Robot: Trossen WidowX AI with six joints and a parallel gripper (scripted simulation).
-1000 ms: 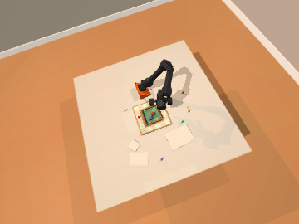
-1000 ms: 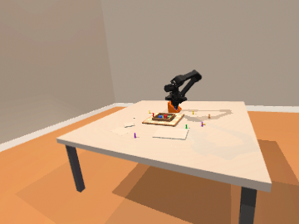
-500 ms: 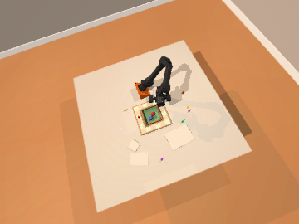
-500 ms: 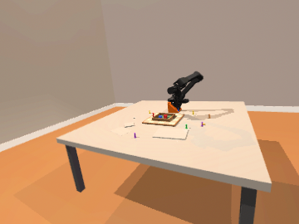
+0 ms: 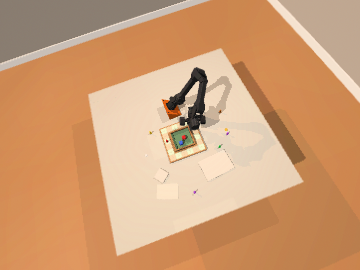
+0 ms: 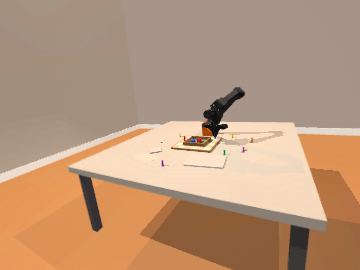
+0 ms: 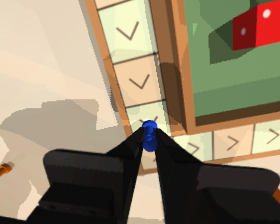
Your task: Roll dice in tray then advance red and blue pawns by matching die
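My gripper is shut on the blue pawn, over the near corner squares of the board in the wrist view. Whether the pawn touches the board is unclear. The red die and blue die lie in the green-floored tray; the blue die is outside the wrist view. Their top numbers cannot be read fully here. The red pawn stands on the board's left side in the top view.
The orange arm base is behind the board. Around it are a green pawn, a purple pawn, a yellow pawn, an orange piece and a large pale sheet.
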